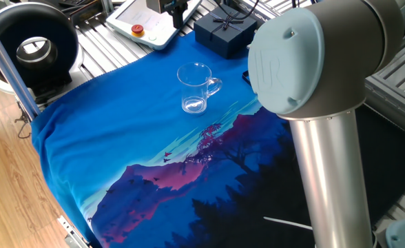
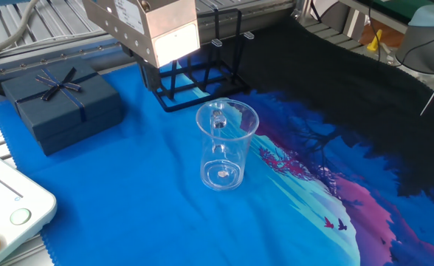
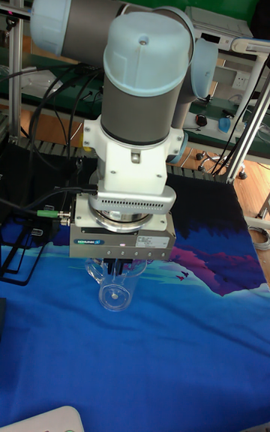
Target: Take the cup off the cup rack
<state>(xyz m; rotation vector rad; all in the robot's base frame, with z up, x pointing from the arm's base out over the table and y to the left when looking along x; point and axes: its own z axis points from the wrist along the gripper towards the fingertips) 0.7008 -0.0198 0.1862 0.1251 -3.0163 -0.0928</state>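
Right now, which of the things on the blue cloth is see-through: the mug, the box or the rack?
The cup, a clear glass mug standing upright on the cloth. The box with a bow is solid dark navy, and the cup rack is black bars.

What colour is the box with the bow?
The box is dark navy, tied with a matching dark ribbon bow; it shows best in the other fixed view.

Clear glass cup (image 2: 225, 148); black rack (image 2: 202, 74); navy box (image 2: 60, 106); blue mountain-print cloth (image 2: 128, 207).
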